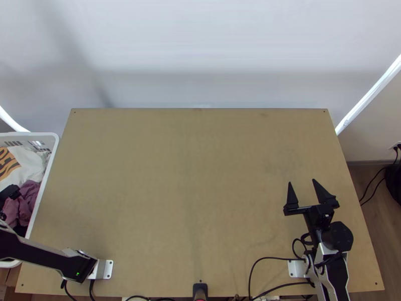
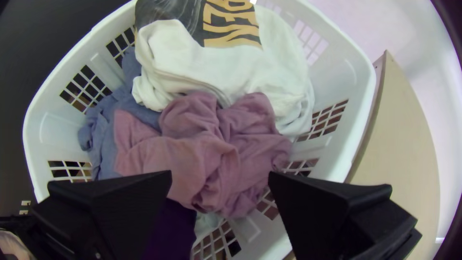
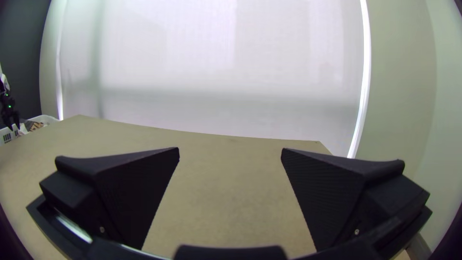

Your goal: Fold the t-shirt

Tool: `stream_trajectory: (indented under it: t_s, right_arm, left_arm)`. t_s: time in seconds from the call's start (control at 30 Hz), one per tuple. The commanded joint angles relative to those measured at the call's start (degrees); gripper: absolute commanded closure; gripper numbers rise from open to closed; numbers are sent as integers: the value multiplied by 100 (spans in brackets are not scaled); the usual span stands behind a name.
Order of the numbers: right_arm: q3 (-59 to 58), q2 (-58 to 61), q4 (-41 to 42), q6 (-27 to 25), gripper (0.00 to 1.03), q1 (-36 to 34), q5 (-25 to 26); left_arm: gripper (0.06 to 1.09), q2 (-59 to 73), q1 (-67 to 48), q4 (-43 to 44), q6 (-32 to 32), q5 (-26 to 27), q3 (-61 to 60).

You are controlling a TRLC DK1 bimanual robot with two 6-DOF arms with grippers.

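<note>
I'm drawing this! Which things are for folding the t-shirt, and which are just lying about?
For the job:
table
basket of clothes; I can't tell which is the t-shirt
left pincer, open over the basket
right pincer, open over the table

Just lying about:
table cable
floor cable

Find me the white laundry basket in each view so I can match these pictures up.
Top view: at the left edge, the white basket stands beside the table.
Left wrist view: large, beyond the left hand, with the table alongside.
Right wrist view: small and far off, past the table's edge, near the left hand.
Shared landmark: the orange-printed cloth inside it.
</note>
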Motion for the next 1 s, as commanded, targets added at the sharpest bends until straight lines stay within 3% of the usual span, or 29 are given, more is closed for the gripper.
stream_trajectory:
  t_s: [0.0, 0.2, 0.23, 0.27, 0.33, 0.47, 0.57, 0.77, 0.97]
  right_arm:
    - [-34, -30, -84, -33, 4, -36, 35]
    - [-34, -30, -84, -33, 4, -36, 35]
    - [-34, -30, -84, -33, 4, -36, 35]
    - [-34, -30, -84, -33, 4, -36, 35]
    - [-34, -30, -84, -33, 4, -36, 35]
    - [-34, -30, -84, -33, 4, -36, 35]
    - [-34, -30, -84, -33, 4, -36, 35]
    - [-34, -30, -84, -33, 4, -36, 35]
    - [-34, -30, -84, -33, 4, -36, 35]
  left_arm:
    - [11, 503, 88, 61, 215, -38, 261]
    - [12, 1013, 114, 510, 346, -144, 208]
    - [19, 1048, 123, 624, 364, -144, 182]
    - [38, 1048, 141, 817, 364, -144, 129]
    - [102, 916, 167, 1591, 355, -135, -117]
    - [105, 520, 167, 1371, 399, 23, -20]
    - [105, -174, 150, 958, 223, 550, 24]
    - [105, -1633, -26, 378, -163, 1087, 199]
    - [105, -2837, -263, 0, -383, 1403, 358]
